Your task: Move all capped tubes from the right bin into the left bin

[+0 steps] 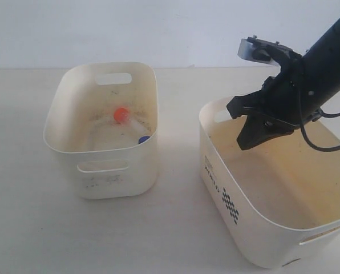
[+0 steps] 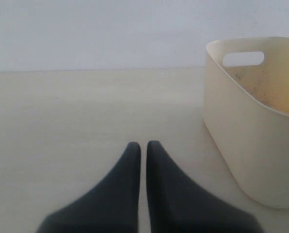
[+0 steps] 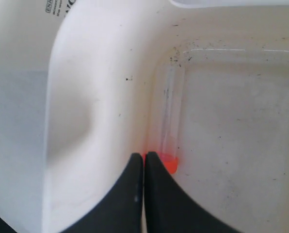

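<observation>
Above right bin (image 1: 261, 240) | right tool (image 1: 245, 144) clenched, empty | left tool (image 2: 143, 146) clenched | side lettering (image 1: 211, 173) illegible

On my desk (image 1: 178, 228) the left bin (image 1: 120, 178) sits left and farther back, the right bin (image 1: 255, 228) right and nearer, apart. 2 capped tubes (image 1: 124, 117) lie in the left bin, toward its right wall. The right fingers (image 1: 254, 134) hang over the right bin's far left corner.
</observation>
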Tool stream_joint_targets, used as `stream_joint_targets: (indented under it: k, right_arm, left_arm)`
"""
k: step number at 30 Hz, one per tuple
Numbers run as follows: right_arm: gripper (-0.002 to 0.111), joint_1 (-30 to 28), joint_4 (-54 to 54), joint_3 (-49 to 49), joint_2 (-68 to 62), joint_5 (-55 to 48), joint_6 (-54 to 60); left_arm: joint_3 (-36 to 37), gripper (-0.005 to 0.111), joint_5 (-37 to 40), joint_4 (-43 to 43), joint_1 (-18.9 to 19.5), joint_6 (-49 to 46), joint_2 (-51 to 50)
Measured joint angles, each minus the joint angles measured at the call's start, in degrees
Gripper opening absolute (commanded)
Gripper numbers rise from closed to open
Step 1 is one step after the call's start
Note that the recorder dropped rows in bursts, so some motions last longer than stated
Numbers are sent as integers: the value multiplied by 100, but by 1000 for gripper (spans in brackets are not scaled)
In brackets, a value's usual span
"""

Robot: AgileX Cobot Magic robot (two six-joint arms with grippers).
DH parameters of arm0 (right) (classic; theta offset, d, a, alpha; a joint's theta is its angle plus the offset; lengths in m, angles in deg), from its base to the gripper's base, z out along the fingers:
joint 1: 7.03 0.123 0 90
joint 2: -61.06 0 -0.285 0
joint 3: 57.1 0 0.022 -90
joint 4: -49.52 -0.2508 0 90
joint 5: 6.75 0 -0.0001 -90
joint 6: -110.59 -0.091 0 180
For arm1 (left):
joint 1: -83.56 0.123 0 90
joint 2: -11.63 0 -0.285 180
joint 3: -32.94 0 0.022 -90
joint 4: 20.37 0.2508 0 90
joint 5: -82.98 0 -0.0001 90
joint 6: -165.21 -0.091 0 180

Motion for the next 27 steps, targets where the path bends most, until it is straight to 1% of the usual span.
stream_joint_targets:
  k: [12, 20, 27]
  right_arm:
    - [0, 0, 45, 0, 0, -43, -121]
    - [0, 0, 67, 0, 0, -390, -159]
    - [0, 0, 78, 0, 52, -543, -221]
  left_arm:
    - [0, 4, 0, 0, 0, 0, 0]
    - [0, 4, 0, 0, 0, 0, 0]
    - [0, 4, -336, 0, 0, 46, 0]
